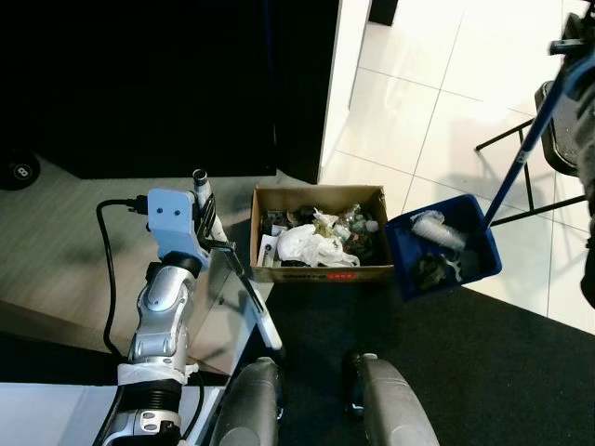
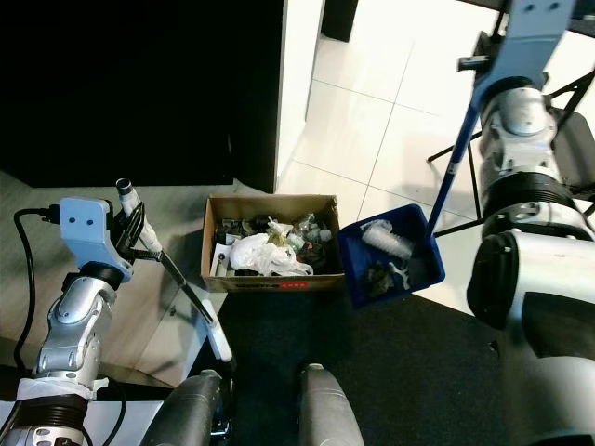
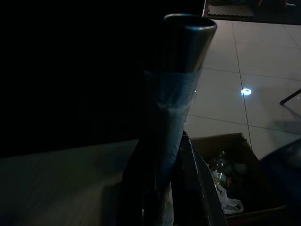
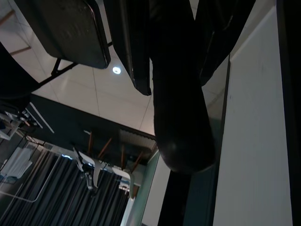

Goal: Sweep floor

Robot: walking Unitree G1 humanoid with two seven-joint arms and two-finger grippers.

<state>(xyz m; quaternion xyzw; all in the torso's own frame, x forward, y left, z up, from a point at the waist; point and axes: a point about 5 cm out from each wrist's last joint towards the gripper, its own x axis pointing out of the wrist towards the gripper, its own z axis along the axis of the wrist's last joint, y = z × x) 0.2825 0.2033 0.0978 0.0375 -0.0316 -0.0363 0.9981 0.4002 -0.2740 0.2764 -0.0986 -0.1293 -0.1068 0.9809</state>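
"Blue dustpan (image 2: 395,255), where is it?"
"Tilted against the cardboard box (image 2: 270,246), right gripper (image 4: 155,56) clamped on its handle (image 2: 457,153). My left gripper (image 2: 130,228) grips the broom (image 2: 186,293)."

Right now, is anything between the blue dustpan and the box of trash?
Nothing visible. The dustpan hangs tilted right beside the box, its near edge at the box's right wall, trash still inside it. The right hand holds its long handle.
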